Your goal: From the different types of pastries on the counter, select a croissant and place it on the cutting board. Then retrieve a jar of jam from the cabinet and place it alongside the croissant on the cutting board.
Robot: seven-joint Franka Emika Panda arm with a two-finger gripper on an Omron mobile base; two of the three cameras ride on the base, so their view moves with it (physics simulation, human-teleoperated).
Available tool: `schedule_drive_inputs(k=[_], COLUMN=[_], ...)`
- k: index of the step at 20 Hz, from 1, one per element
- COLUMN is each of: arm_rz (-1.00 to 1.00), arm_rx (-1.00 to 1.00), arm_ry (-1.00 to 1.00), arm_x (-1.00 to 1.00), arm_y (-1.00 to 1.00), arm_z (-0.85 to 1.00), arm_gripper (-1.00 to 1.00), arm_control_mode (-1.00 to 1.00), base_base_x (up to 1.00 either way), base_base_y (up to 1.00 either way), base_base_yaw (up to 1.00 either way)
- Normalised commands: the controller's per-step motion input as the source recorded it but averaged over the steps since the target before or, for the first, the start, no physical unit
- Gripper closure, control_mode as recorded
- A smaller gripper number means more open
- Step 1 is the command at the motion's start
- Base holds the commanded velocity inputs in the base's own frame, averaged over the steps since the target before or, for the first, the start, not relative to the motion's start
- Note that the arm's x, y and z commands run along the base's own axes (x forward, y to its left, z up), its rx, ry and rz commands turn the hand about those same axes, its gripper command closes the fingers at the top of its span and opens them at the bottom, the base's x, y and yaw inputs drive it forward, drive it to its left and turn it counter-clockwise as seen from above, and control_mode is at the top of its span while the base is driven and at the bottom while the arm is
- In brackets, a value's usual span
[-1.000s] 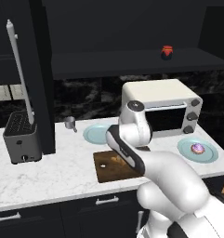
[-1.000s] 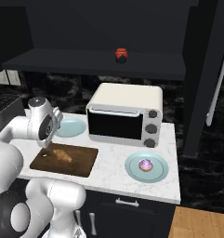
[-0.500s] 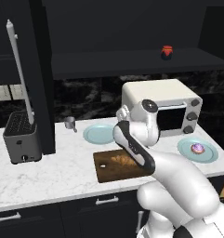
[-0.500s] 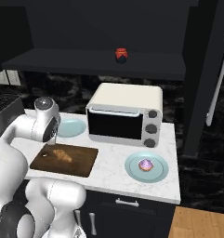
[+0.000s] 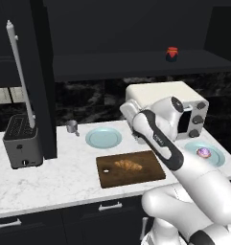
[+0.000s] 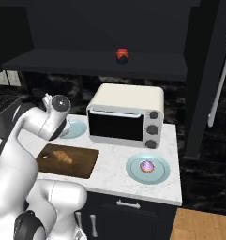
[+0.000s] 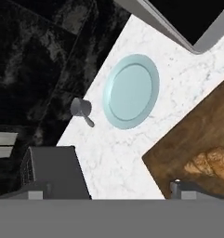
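Small golden-brown croissant (image 5: 129, 165) lies flat near the middle of the dark brown wooden cutting board (image 5: 150, 173), at the worktop's front edge. Tiny red jam jar (image 5: 171, 54) stands on the black cabinet's shelf (image 5: 112, 65). Two-finger gripper (image 7: 108, 191) hangs empty above the worktop near the blue plate; cannot tell its opening.

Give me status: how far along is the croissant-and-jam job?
Done: the croissant lies on the cutting board. In hand: nothing visible; the end effector points down at the counter. Left: the jar of jam sits on the cabinet shelf.
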Motion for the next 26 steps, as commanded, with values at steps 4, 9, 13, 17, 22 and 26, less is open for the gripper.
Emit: schedule_drive_inputs(k=[4,9,13,17,22,26], arm_rz=[0.35,0.31,0.07,0.05,0.05,0.08], arm_rx=[-0.13,-0.12,-0.05,-0.09,-0.13,-0.15], arm_ry=[-0.33,-0.34,-0.03,-0.2,-0.38,-0.36], arm_x=[0.0,0.0,0.0,0.0,0.08,0.11], arm_y=[0.0,0.0,0.04,0.1,0.0,0.0], arm_z=[0.69,0.67,0.06,0.39,0.98,0.99], arm_gripper=[-1.0,-1.0,-1.0,-1.0,-1.0,-1.0], arm_control_mode=[-1.0,-1.0,-1.0,-1.0,-1.0,-1.0], base_base_x=[0.0,0.0,0.0,0.0,0.0,0.0], base_base_y=[0.0,0.0,0.0,0.0,0.0,0.0], base_base_yaw=[0.0,0.0,0.0,0.0,0.0,0.0])
